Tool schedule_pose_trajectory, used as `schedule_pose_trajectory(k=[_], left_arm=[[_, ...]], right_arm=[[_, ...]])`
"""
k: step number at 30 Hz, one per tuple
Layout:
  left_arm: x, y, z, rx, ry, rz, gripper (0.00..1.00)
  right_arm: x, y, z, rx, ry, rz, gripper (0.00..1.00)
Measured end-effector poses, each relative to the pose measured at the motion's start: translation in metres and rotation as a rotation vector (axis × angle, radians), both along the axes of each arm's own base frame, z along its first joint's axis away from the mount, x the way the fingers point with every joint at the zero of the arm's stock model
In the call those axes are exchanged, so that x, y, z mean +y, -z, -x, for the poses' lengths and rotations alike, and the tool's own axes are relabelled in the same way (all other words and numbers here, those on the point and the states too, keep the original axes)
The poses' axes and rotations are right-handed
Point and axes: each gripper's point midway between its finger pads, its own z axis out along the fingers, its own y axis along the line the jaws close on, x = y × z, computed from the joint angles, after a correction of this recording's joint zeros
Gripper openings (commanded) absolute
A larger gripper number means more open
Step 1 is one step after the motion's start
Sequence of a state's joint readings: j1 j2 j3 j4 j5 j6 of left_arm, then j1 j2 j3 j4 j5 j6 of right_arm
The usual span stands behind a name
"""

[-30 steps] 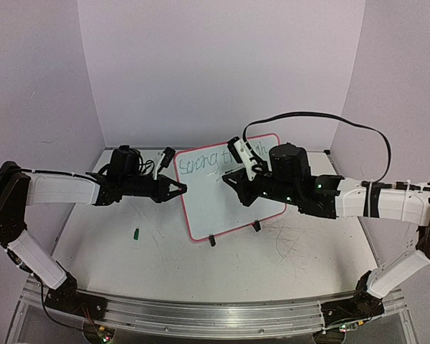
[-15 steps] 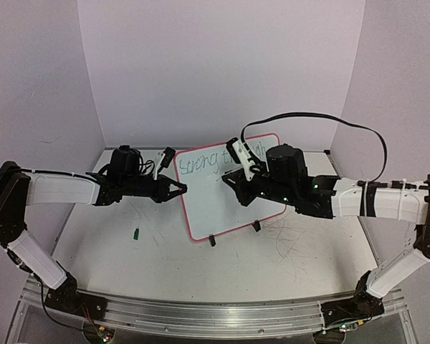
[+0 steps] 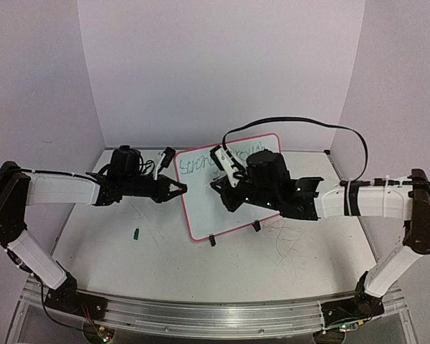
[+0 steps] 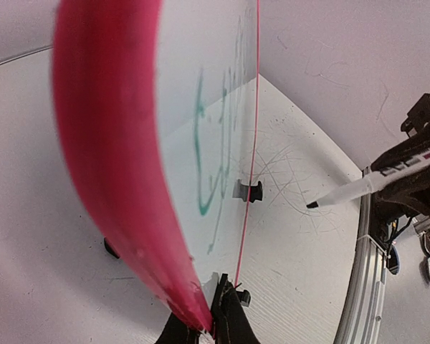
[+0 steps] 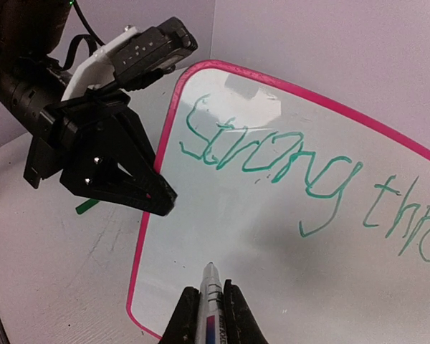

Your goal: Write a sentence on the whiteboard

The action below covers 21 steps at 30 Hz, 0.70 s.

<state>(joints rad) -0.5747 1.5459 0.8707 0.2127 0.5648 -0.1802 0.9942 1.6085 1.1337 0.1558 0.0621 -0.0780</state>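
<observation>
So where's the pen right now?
In the right wrist view the pen sits pinched in the right hand at bottom centre, its tip aimed at the blank lower left of the whiteboard, under the green "Strong".

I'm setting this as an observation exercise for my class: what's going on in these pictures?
Two robot arms are writing on a small whiteboard. The left gripper is shut on the board's side rim, steadying it. The right gripper holds a marker, its tip aimed at the blank area under the start of the green sentence, which begins "Strong". Whether the tip touches is unclear.
</observation>
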Motion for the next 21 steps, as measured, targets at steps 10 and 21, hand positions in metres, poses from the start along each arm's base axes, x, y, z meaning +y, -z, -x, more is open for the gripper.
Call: schedule_pose_trajectory(k=[10,21], left_arm=[[0.000,0.000,0.000,0.000,0.000,0.000,0.00],[0.000,0.000,0.000,0.000,0.001,0.000,0.00]], right_arm=[[0.002,0.004,0.000,-0.065,0.009,0.027,0.00],[0.012,0.002,0.005,-0.089,-0.031,0.001,0.00]])
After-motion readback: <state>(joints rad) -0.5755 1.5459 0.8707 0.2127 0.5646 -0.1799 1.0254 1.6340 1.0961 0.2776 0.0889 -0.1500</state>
